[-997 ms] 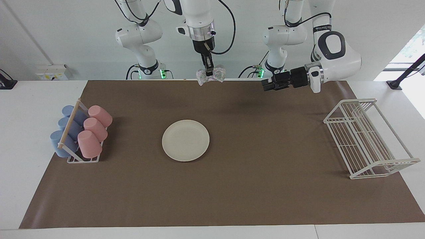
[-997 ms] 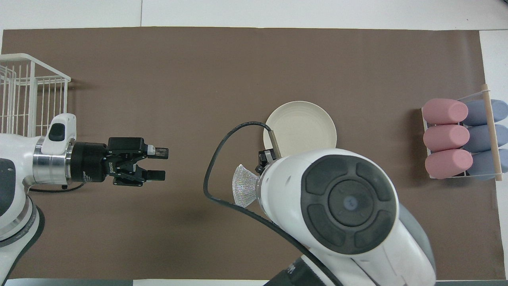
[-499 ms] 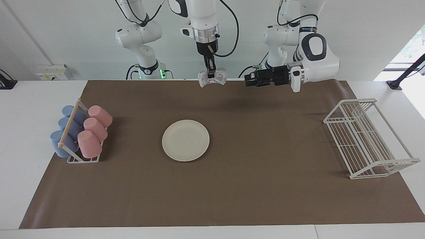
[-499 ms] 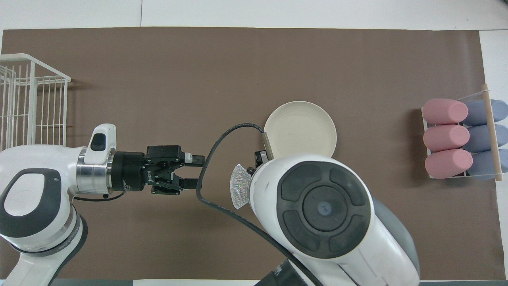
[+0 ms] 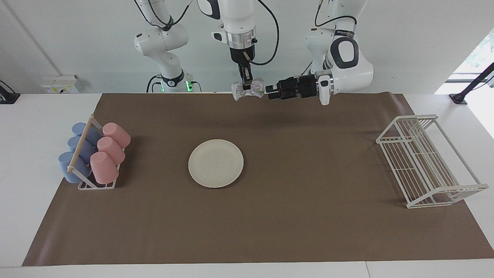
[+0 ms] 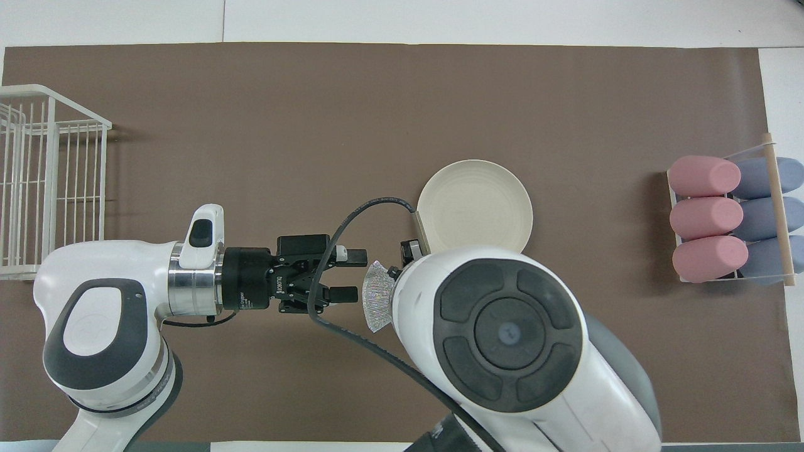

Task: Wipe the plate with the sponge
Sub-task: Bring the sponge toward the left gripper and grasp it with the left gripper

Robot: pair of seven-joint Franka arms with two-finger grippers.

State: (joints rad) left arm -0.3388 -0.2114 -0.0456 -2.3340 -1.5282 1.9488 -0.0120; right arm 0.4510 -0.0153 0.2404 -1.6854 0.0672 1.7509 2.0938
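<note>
The cream-white plate [image 5: 215, 163] lies flat in the middle of the brown mat, and in the overhead view the right arm's body covers part of the plate [image 6: 475, 201]. The speckled silvery sponge [image 5: 254, 88] hangs in the air over the mat's edge nearest the robots. My right gripper [image 5: 245, 85] points down and is shut on the sponge's middle. In the overhead view only one flared end of the sponge [image 6: 377, 306] shows, and the right gripper is hidden. My left gripper [image 5: 270, 92] lies level and open, its fingertips right beside that end [image 6: 355, 274]. Whether they touch it I cannot tell.
A small rack of pink and blue cups [image 5: 92, 154] stands at the right arm's end of the mat [image 6: 722, 220]. An empty white wire rack [image 5: 428, 162] stands at the left arm's end [image 6: 38, 182]. A black cable [image 6: 333, 251] loops over the left gripper.
My left gripper has swept, open, from near the wire rack's end to just beside the sponge. The right gripper has stayed almost still with the sponge. The plate has not moved.
</note>
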